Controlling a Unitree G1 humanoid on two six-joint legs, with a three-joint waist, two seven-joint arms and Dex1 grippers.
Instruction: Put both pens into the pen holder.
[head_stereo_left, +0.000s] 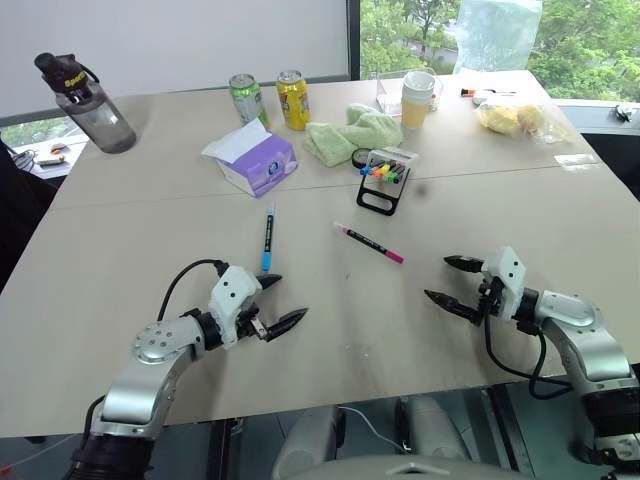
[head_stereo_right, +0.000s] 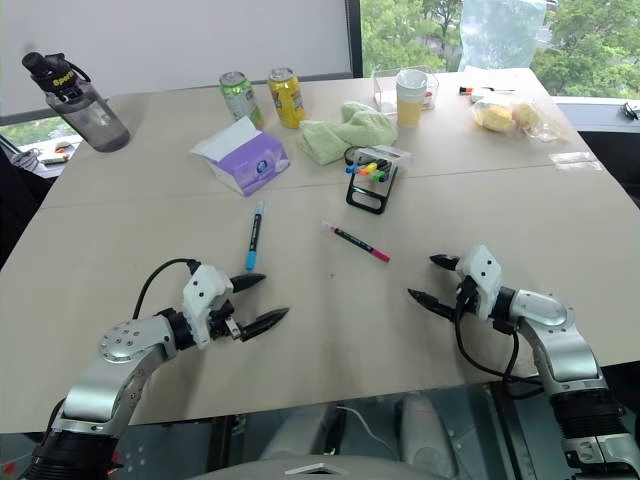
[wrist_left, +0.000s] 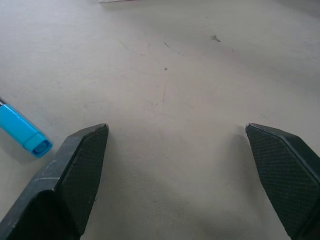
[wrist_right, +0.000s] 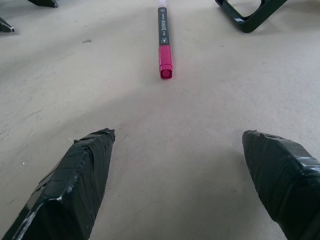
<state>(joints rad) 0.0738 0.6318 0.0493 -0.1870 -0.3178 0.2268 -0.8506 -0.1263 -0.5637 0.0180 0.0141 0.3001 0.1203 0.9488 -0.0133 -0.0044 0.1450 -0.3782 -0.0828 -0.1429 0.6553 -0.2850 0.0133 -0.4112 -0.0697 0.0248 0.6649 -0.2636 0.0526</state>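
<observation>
The left gripper (head_stereo_left: 271, 304) hovered low over the tabletop (head_stereo_left: 120, 270) with its jaws spread wide and nothing between them. The blue-capped pen (head_stereo_left: 268, 238) lay flat just ahead of it, lengthwise away from the robot, its blue cap end nearest the gripper's outer finger. The pink-ended pen (head_stereo_left: 369, 243) lay flat near the middle of the tabletop, set diagonally, well apart from the blue-capped pen. The pen holder (head_stereo_left: 384, 180) stood upright beyond the pink-ended pen, with several coloured markers already in it and a purple tissue box (head_stereo_left: 255, 160) to its left. The right gripper (head_stereo_left: 454, 283) also hovered low with its jaws apart and empty, its line of approach aimed at the pink end of the pink-ended pen. Neither pen had yet been grasped, so the step in hand was judged to be the reach. For a secure pick, each gripper should probably straddle its pen across the barrel near mid-length, descend until the fingertips almost meet the tabletop, then close squarely, so the slim barrel does not roll or pivot out.
</observation>
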